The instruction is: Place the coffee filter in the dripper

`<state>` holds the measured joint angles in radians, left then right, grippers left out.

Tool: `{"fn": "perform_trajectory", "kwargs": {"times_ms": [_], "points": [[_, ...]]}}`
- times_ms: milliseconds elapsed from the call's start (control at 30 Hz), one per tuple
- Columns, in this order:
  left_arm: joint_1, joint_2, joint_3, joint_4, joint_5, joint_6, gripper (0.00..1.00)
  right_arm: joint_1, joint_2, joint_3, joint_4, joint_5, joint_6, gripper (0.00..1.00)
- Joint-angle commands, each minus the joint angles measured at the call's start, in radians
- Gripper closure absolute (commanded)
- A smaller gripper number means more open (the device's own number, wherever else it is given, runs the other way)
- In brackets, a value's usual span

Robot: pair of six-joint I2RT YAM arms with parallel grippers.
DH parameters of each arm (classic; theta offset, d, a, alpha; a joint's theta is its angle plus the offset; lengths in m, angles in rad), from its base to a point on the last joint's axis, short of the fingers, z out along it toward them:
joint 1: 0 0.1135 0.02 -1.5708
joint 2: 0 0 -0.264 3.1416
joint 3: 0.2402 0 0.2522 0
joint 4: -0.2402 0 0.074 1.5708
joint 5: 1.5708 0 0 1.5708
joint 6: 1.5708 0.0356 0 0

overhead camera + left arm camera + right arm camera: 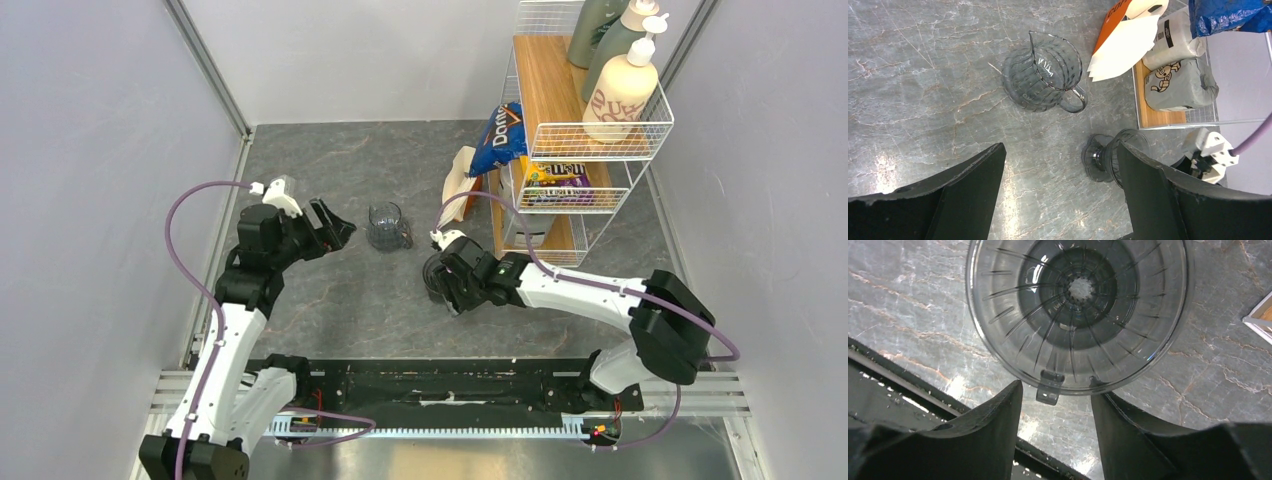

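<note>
Right gripper point(1055, 392) straddles the handle of the dripper point(1078, 315) — seemingly not touching

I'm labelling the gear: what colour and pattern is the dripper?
The dripper is smoky see-through grey with radiating ribs; clearest in the right wrist view.

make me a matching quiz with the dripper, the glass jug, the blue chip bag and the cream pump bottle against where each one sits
Things:
1 dripper
2 glass jug
3 blue chip bag
4 cream pump bottle

Places:
a on the top shelf of the wire rack
b right under the right pincer
c at the rack's left side
d on the table, in front of the left pincer

Pairs: 1-b; 2-d; 3-c; 4-a
</note>
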<state>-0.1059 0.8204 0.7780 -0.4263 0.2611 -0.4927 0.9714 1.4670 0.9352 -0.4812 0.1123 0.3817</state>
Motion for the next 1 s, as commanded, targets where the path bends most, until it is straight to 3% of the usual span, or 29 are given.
{"fn": "perform_trajectory", "kwargs": {"times_ms": [0,300,400,533,600,767,967], "points": [[0.009,-0.024,-0.003,0.000,-0.020,0.003,0.11,0.004,0.040,0.004,0.079,0.050,0.018,0.42],[0.014,-0.033,-0.017,-0.004,-0.025,0.006,0.11,0.003,0.032,0.001,0.091,0.116,0.002,0.65],[0.013,-0.037,-0.017,-0.016,-0.028,0.014,0.11,0.001,0.022,0.000,0.101,0.133,0.007,0.79],[0.014,-0.040,-0.023,-0.020,-0.034,0.018,0.12,0.001,-0.008,-0.031,0.160,0.121,-0.016,0.87],[0.016,-0.044,-0.026,-0.032,-0.034,0.027,0.12,0.000,-0.044,-0.044,0.183,0.129,-0.090,1.00],[0.017,-0.048,-0.004,-0.062,-0.032,0.088,0.12,0.001,-0.126,0.052,0.039,0.072,-0.188,1.00],[0.020,-0.028,0.064,-0.150,-0.015,0.174,0.10,0.002,-0.103,0.331,-0.236,-0.029,-0.292,1.00]]}}
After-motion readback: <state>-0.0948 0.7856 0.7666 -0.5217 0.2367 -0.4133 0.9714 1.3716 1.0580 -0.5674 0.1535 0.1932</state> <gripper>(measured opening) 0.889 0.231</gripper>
